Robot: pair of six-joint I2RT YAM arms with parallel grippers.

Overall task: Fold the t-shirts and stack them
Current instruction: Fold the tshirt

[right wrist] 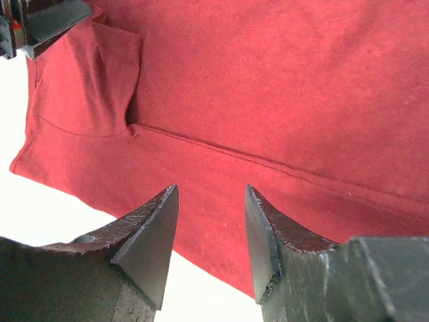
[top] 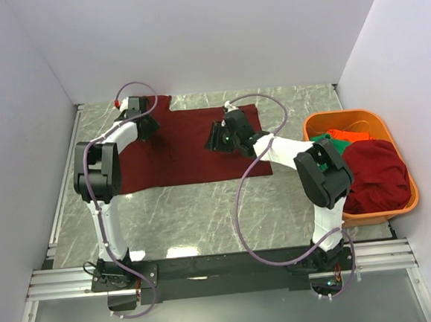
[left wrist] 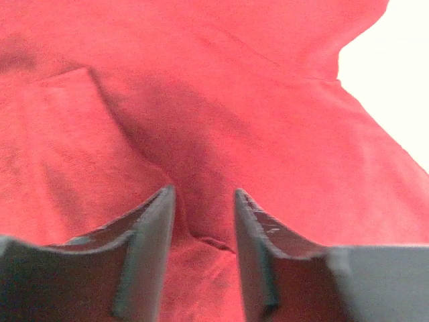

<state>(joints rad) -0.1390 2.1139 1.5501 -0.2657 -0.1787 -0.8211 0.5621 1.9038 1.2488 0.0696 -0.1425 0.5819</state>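
Note:
A dark maroon t-shirt (top: pixel 185 152) lies spread flat on the marble table. My left gripper (top: pixel 148 127) is down on the shirt's far left part. In the left wrist view that gripper (left wrist: pixel 203 191) is open, with a small ridge of the cloth (left wrist: pixel 234 87) lying loose between its fingers. My right gripper (top: pixel 215 140) hovers over the shirt's right half. Its jaws (right wrist: pixel 211 188) stand open well above the shirt's body, with nothing between them. More t-shirts are piled in the basket: a green one (top: pixel 323 140), an orange-red one (top: pixel 348 133) and a maroon one (top: pixel 373 171).
The rigid orange basket (top: pixel 346 115) stands at the table's right edge, close to the right arm's elbow. White walls close the table in at the back and on both sides. Bare marble (top: pixel 198 218) shows between the shirt and the arm bases.

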